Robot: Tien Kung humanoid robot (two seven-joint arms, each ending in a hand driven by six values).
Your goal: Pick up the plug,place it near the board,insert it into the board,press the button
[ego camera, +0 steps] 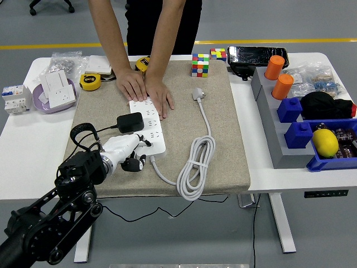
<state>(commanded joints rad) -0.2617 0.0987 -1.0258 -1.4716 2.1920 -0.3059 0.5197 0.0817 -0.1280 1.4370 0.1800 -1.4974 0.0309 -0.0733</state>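
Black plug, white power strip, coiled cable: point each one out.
black plug [130,122], head view, on its top face.
white power strip [152,126], head view, on the bare sockets at its middle.
coiled cable [195,167], head view, on the bundled loops near the tie.

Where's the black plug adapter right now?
In the head view, the black plug adapter sits on the white power strip, left of centre, just beyond the left hand.
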